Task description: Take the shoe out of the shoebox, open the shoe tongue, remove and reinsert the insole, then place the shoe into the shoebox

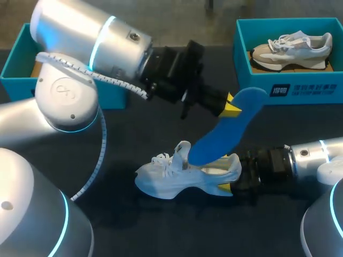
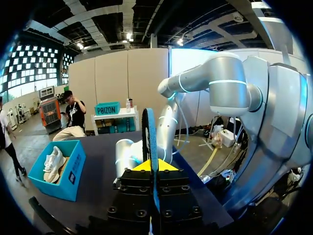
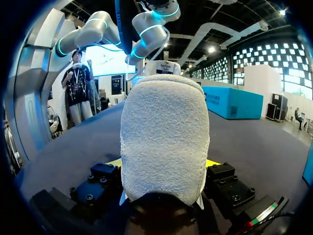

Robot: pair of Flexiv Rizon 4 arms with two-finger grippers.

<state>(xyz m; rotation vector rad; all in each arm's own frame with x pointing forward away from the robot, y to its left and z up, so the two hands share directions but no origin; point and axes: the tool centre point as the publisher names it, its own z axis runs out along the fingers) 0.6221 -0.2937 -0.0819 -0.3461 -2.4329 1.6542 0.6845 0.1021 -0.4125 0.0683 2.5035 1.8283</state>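
A white shoe [image 1: 171, 176] lies on the dark table, toe pointing left. My right gripper [image 1: 227, 173] is shut on its heel, one yellow tip on each side. In the right wrist view the fuzzy heel [image 3: 165, 142] fills the space between the fingers of that gripper [image 3: 164, 164]. A blue insole [image 1: 236, 120] hangs in the air above the shoe. My left gripper [image 1: 231, 107] is shut on its upper end. The left wrist view shows the insole [image 2: 149, 137] edge-on between the yellow tips of the left gripper [image 2: 155, 165].
A teal shoebox [image 1: 244, 64] at the back right holds a beige shoe [image 1: 292, 48]; it also shows as the shoebox [image 2: 73, 174] in the left wrist view. Another teal box [image 1: 16, 59] stands at the back left, partly behind my left arm.
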